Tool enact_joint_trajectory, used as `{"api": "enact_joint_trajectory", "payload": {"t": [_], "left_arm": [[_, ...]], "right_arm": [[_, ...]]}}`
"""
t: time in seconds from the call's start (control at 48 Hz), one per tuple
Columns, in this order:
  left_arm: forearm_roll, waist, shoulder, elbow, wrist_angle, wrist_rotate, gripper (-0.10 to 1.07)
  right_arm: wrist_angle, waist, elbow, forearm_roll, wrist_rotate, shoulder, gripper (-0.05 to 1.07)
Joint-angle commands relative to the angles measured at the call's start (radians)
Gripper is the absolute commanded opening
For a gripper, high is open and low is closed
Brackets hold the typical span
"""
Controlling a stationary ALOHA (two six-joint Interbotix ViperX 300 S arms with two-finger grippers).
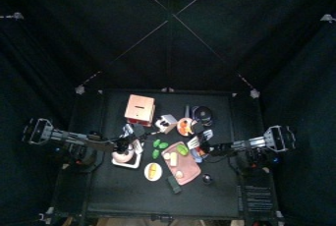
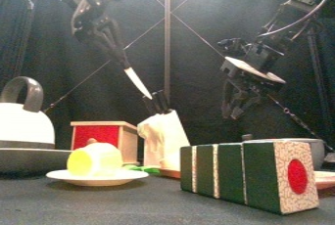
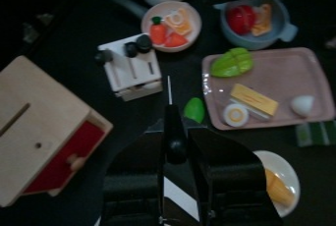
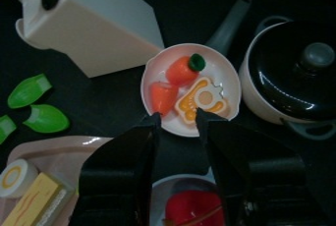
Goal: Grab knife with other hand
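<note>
My left gripper (image 3: 171, 153) is shut on the knife (image 3: 168, 97). Its black handle sits between the jaws and the thin blade points out over the table, towards the white knife block (image 3: 132, 63). In the top view the left gripper (image 1: 130, 149) is over the table's left part. My right gripper (image 4: 180, 137) is open and empty. It hangs above a white pan of carrot pieces (image 4: 191, 83), apart from the knife. It shows at the right in the front view (image 2: 241, 90) and right of middle in the top view (image 1: 201, 134).
A wooden box with a red front (image 3: 53, 122), a pink tray of toy food (image 3: 269, 83), a blue bowl (image 3: 250, 16) and a white pot with a black lid (image 4: 296, 68) crowd the table. At the front stand a kettle (image 2: 23, 112), a plate with a lemon (image 2: 94, 165) and a green striped block (image 2: 256, 170).
</note>
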Motion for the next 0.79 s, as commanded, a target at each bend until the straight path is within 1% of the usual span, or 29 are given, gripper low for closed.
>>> {"api": "enact_joint_trajectory", "payload": {"t": [0.0, 0.062, 0.167, 0.25, 0.312, 0.396, 0.5, 0.604, 0.688, 0.771], "left_arm": [[0.032, -0.014, -0.052, 0.057, -0.114, 0.0, 0.48], [0.057, -0.014, -0.078, 0.11, -0.204, -0.003, 0.48], [0.087, -0.014, -0.112, 0.175, -0.321, -0.005, 0.48], [0.109, -0.014, -0.132, 0.215, -0.393, 0.0, 0.48], [0.143, -0.014, -0.137, 0.244, -0.453, 0.006, 0.48], [0.201, -0.014, -0.137, 0.27, -0.511, 0.012, 0.48], [0.278, -0.014, -0.137, 0.288, -0.571, 0.015, 0.48], [0.319, -0.008, -0.132, 0.29, -0.617, 0.015, 0.48], [0.341, 0.003, -0.121, 0.285, -0.655, 0.017, 0.48], [0.356, 0.006, -0.104, 0.279, -0.676, 0.02, 0.48]], "right_arm": [[0.003, 0.012, -0.025, -0.006, 0.002, -0.037, 0.74], [0.006, 0.021, -0.025, -0.003, 0.003, -0.04, 0.74], [0.006, 0.026, -0.029, 0.003, 0.017, -0.043, 0.74], [0.003, 0.029, -0.048, 0.015, 0.023, -0.041, 0.74], [-0.003, 0.041, -0.077, 0.02, 0.023, -0.035, 0.74], [-0.008, 0.08, -0.112, 0.02, 0.018, -0.025, 0.74], [-0.006, 0.156, -0.161, 0.003, -0.002, -0.02, 0.74], [-0.009, 0.215, -0.196, -0.012, -0.005, -0.023, 0.74], [-0.02, 0.238, -0.225, -0.003, 0.008, -0.018, 0.74], [-0.043, 0.242, -0.244, 0.035, 0.003, -0.002, 0.74]]}}
